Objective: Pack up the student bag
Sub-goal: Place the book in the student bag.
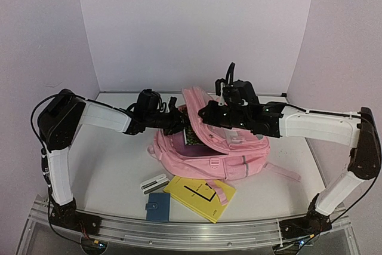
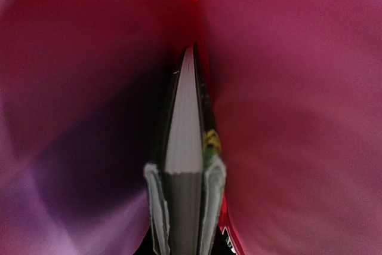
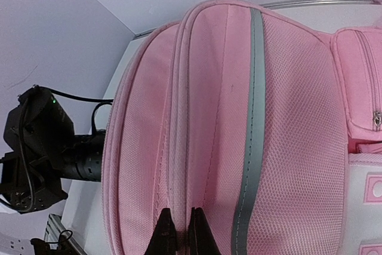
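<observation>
Clamped on a book, the left tool is narrow and reaches inside the bag. That bag lies on the worktop between both arms. The right tool is pinched shut on the bag's flap, lifting its mouth.

Step in hand, likely: sliding the book in. The next move calls for pushing deeper, then releasing.

In front of the bag lie a yellow book, a blue booklet and a small white item, none of them packed yet.

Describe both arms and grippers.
Both the left arm and right arm have white tubular links, black joints and trailing black cables. The right gripper is black with slim pointed jaws; a green light glows on the left wrist.
</observation>
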